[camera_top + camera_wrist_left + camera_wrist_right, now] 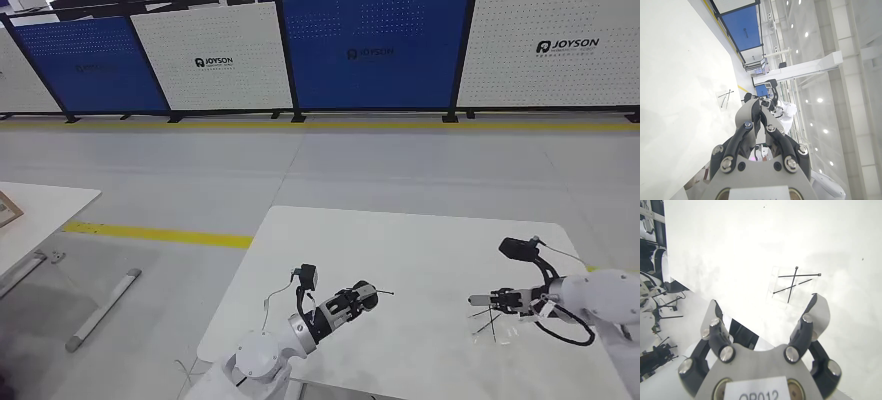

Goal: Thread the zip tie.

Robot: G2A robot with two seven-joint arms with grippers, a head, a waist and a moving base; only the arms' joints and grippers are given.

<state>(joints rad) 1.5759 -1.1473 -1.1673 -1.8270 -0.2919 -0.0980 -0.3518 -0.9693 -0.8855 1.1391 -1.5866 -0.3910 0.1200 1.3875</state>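
3 thin black plastic zip ties (pixel 793 282) are lying crossed on a clear plastic sheet (pixel 780 296), near the right gripper (pixel 765 306), which is gaping wide. The left gripper (pixel 759 106) is pinching closed, seemingly on a 4th black zip tie (pixel 385 292). Picking 1 free end, clear of the crossing, is looking wisest.

The left gripper (pixel 757 106) and right gripper (pixel 764 298) match: silver-grey fingers (pixel 821 313) faced with black ribbed pads (pixel 756 113), black links (pixel 802 330) behind the fingers pinned by shiny round screws (pixel 791 353), then a grey plate (pixel 757 361) bearing a white label (pixel 757 387).
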